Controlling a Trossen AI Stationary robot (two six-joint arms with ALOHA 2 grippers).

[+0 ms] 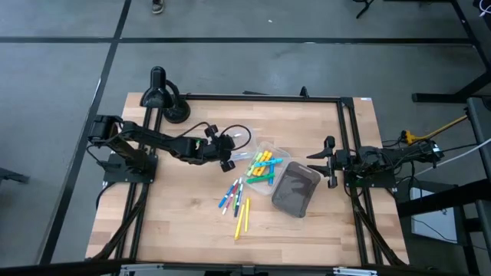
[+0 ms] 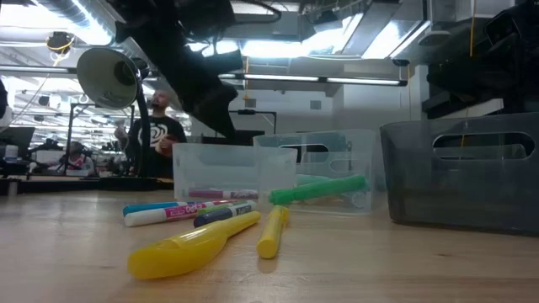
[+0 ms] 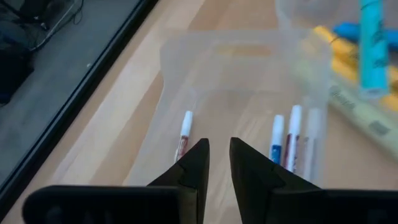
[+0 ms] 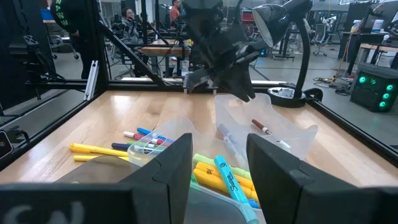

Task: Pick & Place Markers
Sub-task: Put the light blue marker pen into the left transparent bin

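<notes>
Several markers [image 1: 236,201] lie loose on the wooden table, near the front in the low view [image 2: 202,212]. More coloured markers [image 1: 265,165] fill one clear tray. My left gripper [image 3: 219,158] hovers over a second clear tray [image 3: 242,74], slanting down, open by a narrow gap with nothing between its fingers. A white and red marker [image 3: 185,134] and three others [image 3: 292,140] lie on that tray's floor. My right gripper [image 4: 217,168] waits open at the table's right side [image 1: 327,162], holding nothing.
A dark grey bin [image 1: 297,190] stands right of the trays, close in front of my right gripper. A black desk lamp [image 1: 165,96] stands at the far left corner, with a cable looping beside the left arm. Bare wood lies toward the near edge.
</notes>
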